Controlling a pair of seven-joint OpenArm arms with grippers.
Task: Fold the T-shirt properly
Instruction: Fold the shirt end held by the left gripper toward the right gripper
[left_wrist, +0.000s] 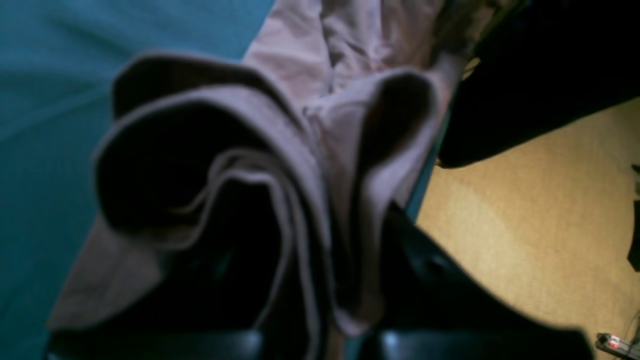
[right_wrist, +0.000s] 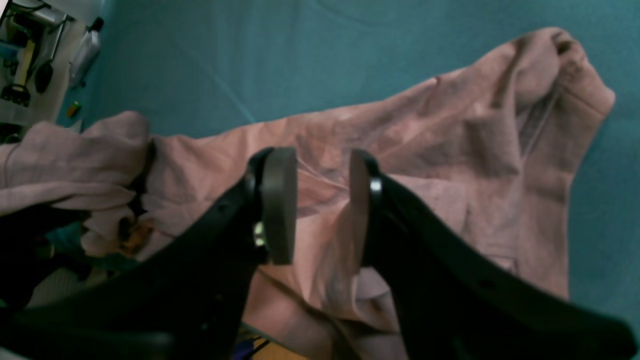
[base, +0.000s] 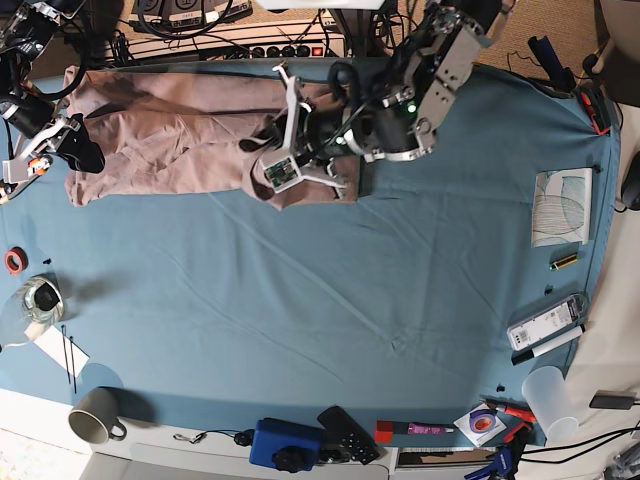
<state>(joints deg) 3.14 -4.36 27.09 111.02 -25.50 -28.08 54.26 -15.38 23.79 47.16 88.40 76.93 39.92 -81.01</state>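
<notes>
Near edge of the counter (base: 330, 330), covered in teal-blue cloth: grey ceramic mug (base: 95, 415) at the near left, blue boxy device (base: 285, 443) and black remote (base: 347, 435) at the near middle, translucent plastic cup (base: 553, 402) at the near right. A white rectangular device (base: 545, 322) and a sheet of printed paper (base: 562, 206) lie along the right edge, and a small clear glass jar (base: 38, 297) stands at the left edge.

Farther back, the dusty-pink short-sleeved cotton T-shirt (base: 170, 130) lies stretched along the far left part of the counter, wrinkled and partly bunched, far edge near the counter's back rim.

Left gripper (base: 300, 150), on the base view's right arm, sits at the shirt's right end. Its jaws are closed tight on a gathered fold of pink fabric; the left wrist view shows several layers of shirt (left_wrist: 280, 165) looping out from between the black jaws, lifted above the teal cover, with tan floor (left_wrist: 530, 220) beyond the counter edge.

Right gripper (right_wrist: 320, 205), on the base view's left arm, is at the shirt's left end. Its jaws stand apart, grey pads (right_wrist: 280, 200) either side of a gap, nothing between them, hovering over the spread pink cloth (right_wrist: 450, 150). Contact with the cloth cannot be told.

Cables and a power strip (base: 250, 45) run behind the counter's far rim.
</notes>
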